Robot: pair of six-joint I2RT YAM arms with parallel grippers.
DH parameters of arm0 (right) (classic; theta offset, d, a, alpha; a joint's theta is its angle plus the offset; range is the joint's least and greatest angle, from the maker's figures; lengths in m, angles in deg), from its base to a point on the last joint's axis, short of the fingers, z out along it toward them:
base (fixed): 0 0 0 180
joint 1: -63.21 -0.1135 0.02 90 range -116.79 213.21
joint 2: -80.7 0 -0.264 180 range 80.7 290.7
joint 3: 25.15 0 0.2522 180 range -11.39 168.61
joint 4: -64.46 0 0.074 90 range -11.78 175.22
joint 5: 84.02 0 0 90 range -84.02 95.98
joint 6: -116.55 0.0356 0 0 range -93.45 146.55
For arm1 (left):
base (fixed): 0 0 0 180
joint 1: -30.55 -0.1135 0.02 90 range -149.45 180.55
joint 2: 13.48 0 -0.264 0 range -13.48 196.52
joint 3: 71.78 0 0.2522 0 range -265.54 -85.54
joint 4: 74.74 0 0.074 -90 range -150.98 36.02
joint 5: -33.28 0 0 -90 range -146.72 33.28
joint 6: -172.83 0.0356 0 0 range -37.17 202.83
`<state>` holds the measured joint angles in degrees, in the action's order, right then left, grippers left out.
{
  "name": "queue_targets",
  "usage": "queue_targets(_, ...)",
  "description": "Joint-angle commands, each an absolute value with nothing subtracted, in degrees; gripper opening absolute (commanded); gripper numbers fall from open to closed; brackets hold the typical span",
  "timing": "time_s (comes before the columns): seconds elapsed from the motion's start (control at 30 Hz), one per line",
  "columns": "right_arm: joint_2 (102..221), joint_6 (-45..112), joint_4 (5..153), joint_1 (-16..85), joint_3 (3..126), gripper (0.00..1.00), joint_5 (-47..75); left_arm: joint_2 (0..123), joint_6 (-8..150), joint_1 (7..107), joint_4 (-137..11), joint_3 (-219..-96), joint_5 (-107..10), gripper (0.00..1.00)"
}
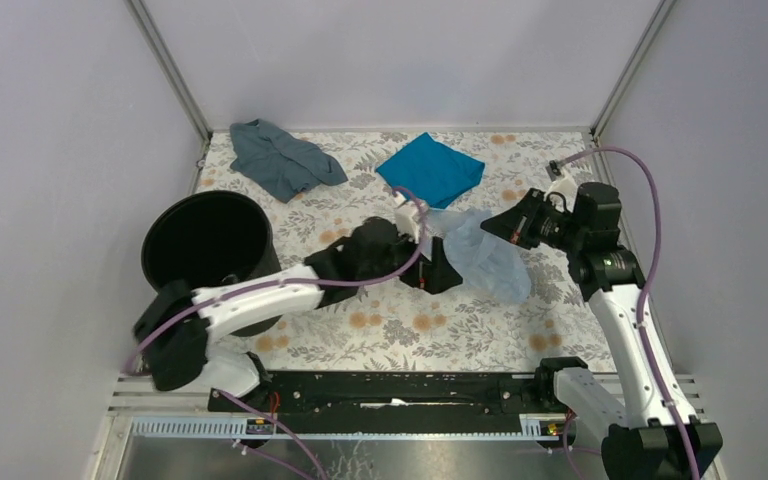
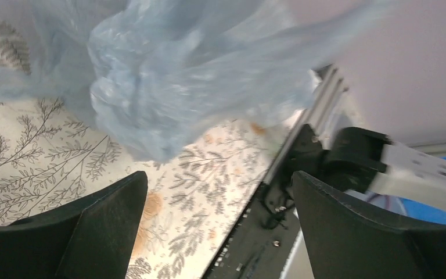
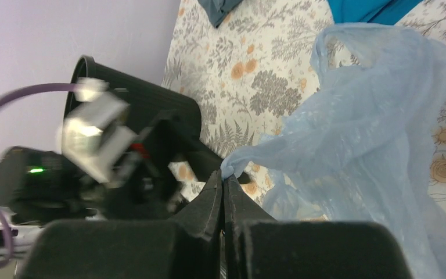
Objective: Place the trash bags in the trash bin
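trash bag (image 1: 485,255) hung over the table (image 1: 440,335), right of centre | right jaws pinched shut on its corner | left jaws gaped, film just ahead, ungripped | trash bin (image 1: 208,245) stood at left | step needed left jaws closing on loose film, keeping it bunched narrower than the rim

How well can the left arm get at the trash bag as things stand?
Probably yes: the left gripper is open, and the trash bag hangs just ahead of it with nothing between. The right gripper, shut on the bag's edge, holds that edge up.
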<state>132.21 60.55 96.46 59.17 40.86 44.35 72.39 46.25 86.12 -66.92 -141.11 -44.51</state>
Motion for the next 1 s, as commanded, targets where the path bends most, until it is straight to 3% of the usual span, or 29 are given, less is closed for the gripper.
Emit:
queue_targets(0.0,134.8,56.2,97.4,58.4,41.8,0.00,50.9,61.1,47.2,85.9,-66.4,-136.5,-43.8,0.99)
queue_targets(0.13,135.3,58.0,96.9,57.0,41.6,0.00,51.4,57.1,46.9,85.9,-67.9,-135.9,-43.9,0.97)
queue_targets(0.3,134.3,65.1,95.5,55.7,40.5,0.00,49.7,63.0,46.5,86.7,-71.8,-140.9,-44.3,0.84)
queue_targets(0.5,130.7,76.7,94.6,55.5,37.4,0.01,42.2,72.0,52.3,91.2,-71.9,-148.4,-54.1,0.89)
queue_targets(0.6,130.1,78.8,95.0,55.4,36.9,0.03,40.3,75.9,53.2,92.0,-71.8,-150.5,-56.4,0.84)
queue_targets(0.7,130.5,78.4,96.5,55.4,37.2,0.03,38.9,77.6,53.2,92.0,-70.4,-152.0,-60.5,0.65)
queue_targets(0.77,130.4,77.8,97.1,55.4,36.9,0.06,38.0,77.9,53.8,92.0,-69.8,-152.6,-61.6,0.45)
queue_targets(0.87,130.2,74.9,99.3,55.4,36.6,0.29,35.0,77.7,54.4,92.0,-69.5,-152.9,-62.0,0.13)
queue_targets(0.97,130.7,71.0,102.8,55.3,36.9,0.54,32.4,77.7,54.7,92.0,-69.5,-152.9,-60.8,0.03)
